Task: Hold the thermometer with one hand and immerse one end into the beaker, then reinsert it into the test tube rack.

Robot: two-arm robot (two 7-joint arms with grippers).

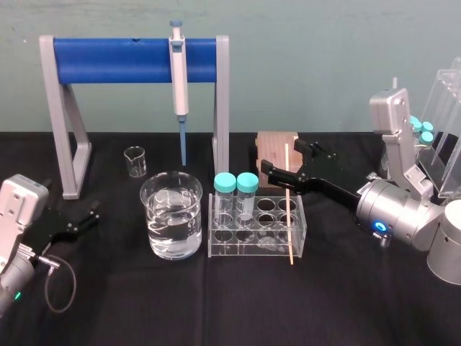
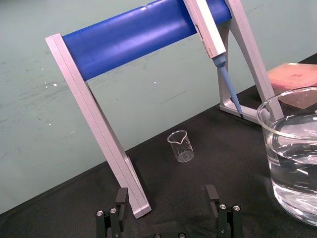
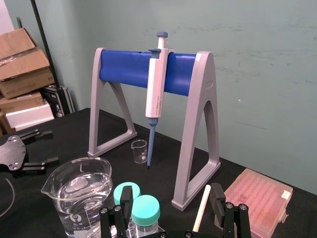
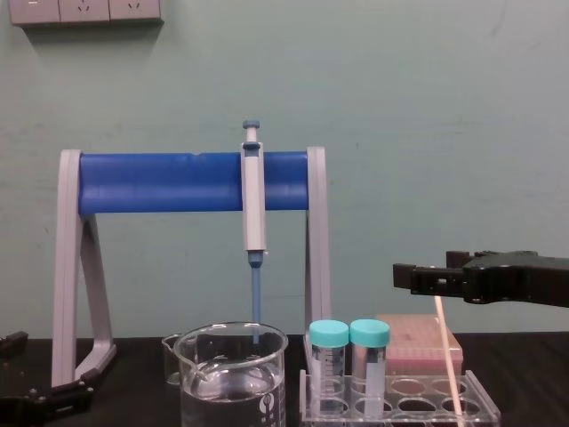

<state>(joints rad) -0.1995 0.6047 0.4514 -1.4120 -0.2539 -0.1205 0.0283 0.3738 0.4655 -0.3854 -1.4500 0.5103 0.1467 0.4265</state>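
The water-filled beaker [image 1: 155,216] stands just left of the test tube rack [image 1: 216,245]. The right gripper [image 1: 281,158], fingers spread, straddles the thermometer [image 1: 289,209] (leaning in the rack's right end). The left gripper [image 1: 90,216] lies parked, fingers apart, far left.

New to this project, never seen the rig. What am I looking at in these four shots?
A two-armed robot at a black table. Four cameras: head looks down, chest looks across, one on each wrist. On the table: a stand with a hanging pipette, a small beaker, a large beaker of clear liquid, a pink box, and a clear rack holding two capped tubes and the thermometer, a thin cream rod. The right hand is open, the thermometer between its fingers, not gripped. The left hand is open, off to the left. Nothing is held.
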